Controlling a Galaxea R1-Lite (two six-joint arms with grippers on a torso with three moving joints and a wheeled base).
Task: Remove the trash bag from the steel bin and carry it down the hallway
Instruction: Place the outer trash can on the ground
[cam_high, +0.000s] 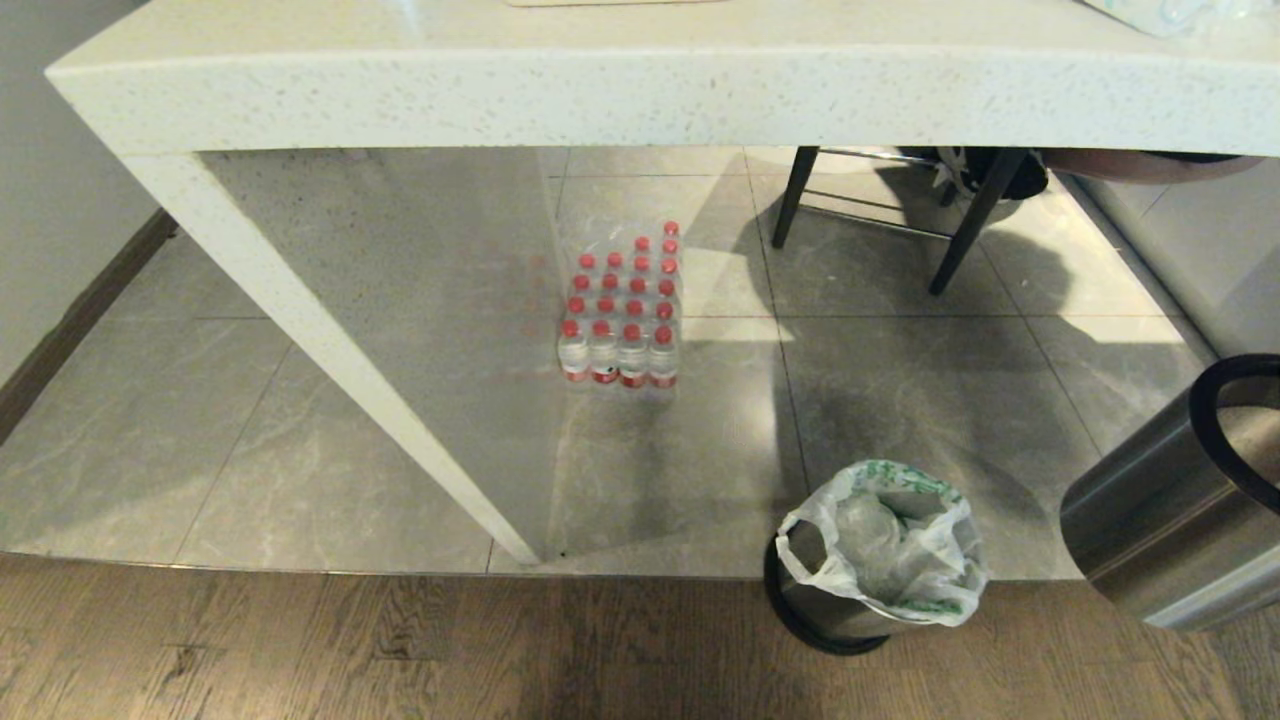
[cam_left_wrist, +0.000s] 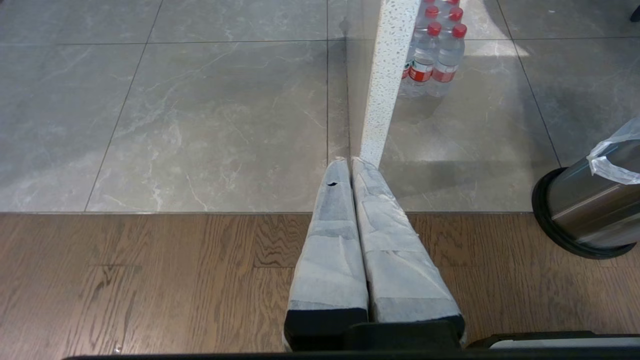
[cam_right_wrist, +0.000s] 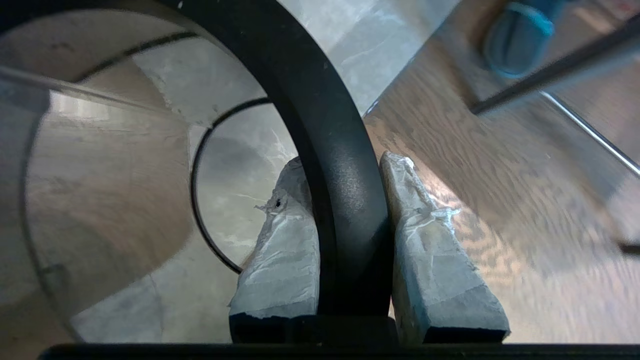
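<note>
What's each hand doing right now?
Left hand: shut, empty, parked above the floor.
Right hand: shut on the black rim of a lifted steel bin.

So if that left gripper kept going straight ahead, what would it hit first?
Probably the foot of the white table leg, which the left gripper lines up with; depth is unclear, so the grey floor tiles might come first.
</note>
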